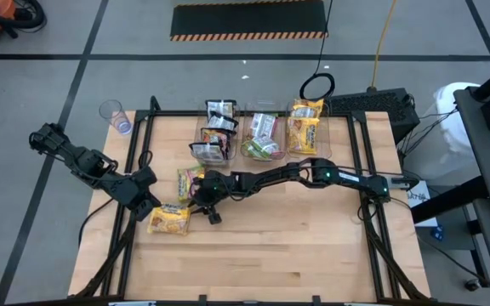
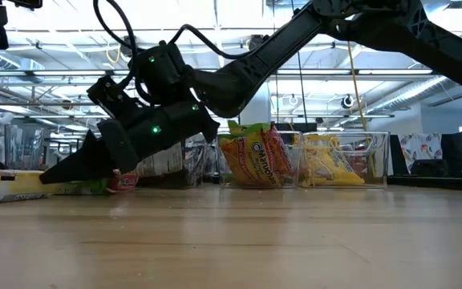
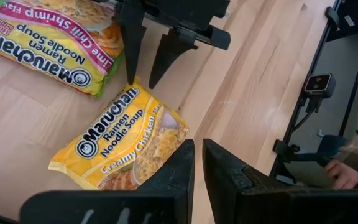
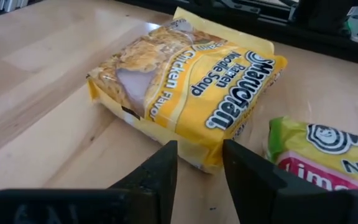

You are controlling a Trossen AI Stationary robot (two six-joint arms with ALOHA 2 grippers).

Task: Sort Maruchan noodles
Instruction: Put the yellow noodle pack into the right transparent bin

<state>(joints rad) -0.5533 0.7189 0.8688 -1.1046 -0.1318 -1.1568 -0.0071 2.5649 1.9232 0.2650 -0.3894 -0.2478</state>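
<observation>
The wooden bench carries three clear bins along its far side, already holding sorted packets. On the left, two loose packets lie flat: a green-edged Lime Chili Shrimp packet and, just nearer, a yellow Creamy Chicken packet. The right claw reaches across low to the bench, fingers spread and empty, just beside the yellow packet's edge. The left claw waits on that packet's left, fingers narrowly parted, holding nothing. These packets look light, crinkly and slippery, with a brittle noodle block inside; I'd pinch across a short edge, gently.
</observation>
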